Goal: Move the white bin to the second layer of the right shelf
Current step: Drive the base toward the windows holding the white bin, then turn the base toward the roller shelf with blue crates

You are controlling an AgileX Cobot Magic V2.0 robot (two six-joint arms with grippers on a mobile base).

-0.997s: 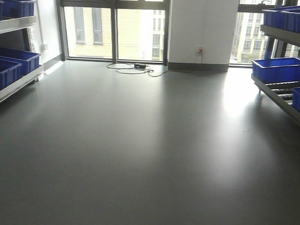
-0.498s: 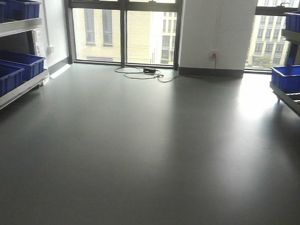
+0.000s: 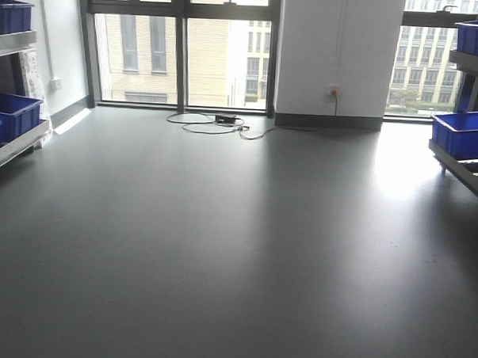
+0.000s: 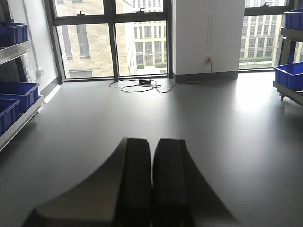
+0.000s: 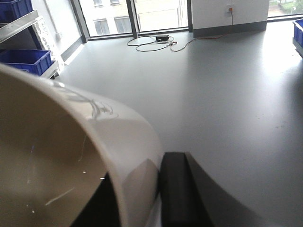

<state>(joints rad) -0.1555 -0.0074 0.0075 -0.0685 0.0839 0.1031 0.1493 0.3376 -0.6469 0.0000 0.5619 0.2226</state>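
Note:
In the right wrist view the white bin [image 5: 71,156] fills the lower left, glossy and cream, held up over the grey floor. My right gripper [image 5: 142,196] is shut on its rim wall, with one dark finger [image 5: 175,189] outside and the other inside. My left gripper [image 4: 152,179] is shut with nothing in it, its pads pressed together. The right shelf [image 3: 469,169] shows at the right edge of the front view. Its steel level of roller rails carries a blue crate [image 3: 465,132].
A left shelf [image 3: 10,149] with blue crates [image 3: 12,110] stands along the left wall. A black cable and adapter [image 3: 218,122] lie on the floor by the windows. A white pillar [image 3: 339,56] stands ahead, and grey floor lies between the two shelves.
The front view has barely changed, and the right shelf still shows at the right edge. The left shelf has drifted slightly outward. Both grippers show only now.

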